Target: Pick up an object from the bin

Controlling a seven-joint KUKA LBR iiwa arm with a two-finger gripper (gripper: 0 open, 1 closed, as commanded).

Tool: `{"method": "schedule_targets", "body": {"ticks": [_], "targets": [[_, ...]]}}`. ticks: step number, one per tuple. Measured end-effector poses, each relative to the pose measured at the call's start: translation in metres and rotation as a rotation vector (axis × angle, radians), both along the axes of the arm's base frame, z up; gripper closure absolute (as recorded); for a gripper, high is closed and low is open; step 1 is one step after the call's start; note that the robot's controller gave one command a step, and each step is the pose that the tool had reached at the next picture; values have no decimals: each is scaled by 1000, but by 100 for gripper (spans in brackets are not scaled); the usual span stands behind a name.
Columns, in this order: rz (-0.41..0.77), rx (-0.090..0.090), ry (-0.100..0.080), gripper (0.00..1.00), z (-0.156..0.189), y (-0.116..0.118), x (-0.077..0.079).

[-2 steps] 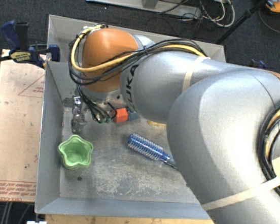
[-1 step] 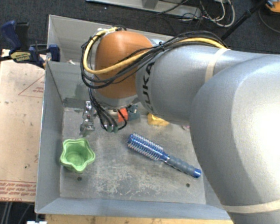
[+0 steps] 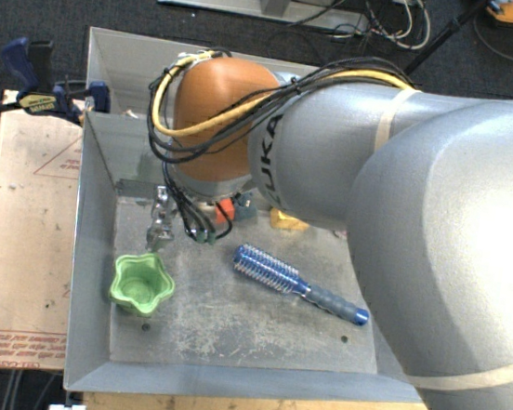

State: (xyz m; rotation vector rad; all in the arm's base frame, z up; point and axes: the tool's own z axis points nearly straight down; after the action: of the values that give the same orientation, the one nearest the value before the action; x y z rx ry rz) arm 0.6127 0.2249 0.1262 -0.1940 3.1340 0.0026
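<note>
Three loose things lie about the gripper in the bin: a green star-shaped cup just on its camera side and apart from it, a blue bristled brush off to its right, and a small yellow piece behind the brush, partly under the arm. I cannot tell whether the gripper is released or clenched.

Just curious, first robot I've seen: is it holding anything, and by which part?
Nothing appears to be held. The gripper hangs bare near the green flower-shaped cup, apart from it.
</note>
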Motion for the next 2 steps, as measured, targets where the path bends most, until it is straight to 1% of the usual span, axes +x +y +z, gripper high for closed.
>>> {"method": "schedule_targets", "body": {"ticks": [1, 2], "targets": [[271, 2, -10, 0, -51, -1, -58], [620, -8, -2, 0, -42, 19, -112]]}}
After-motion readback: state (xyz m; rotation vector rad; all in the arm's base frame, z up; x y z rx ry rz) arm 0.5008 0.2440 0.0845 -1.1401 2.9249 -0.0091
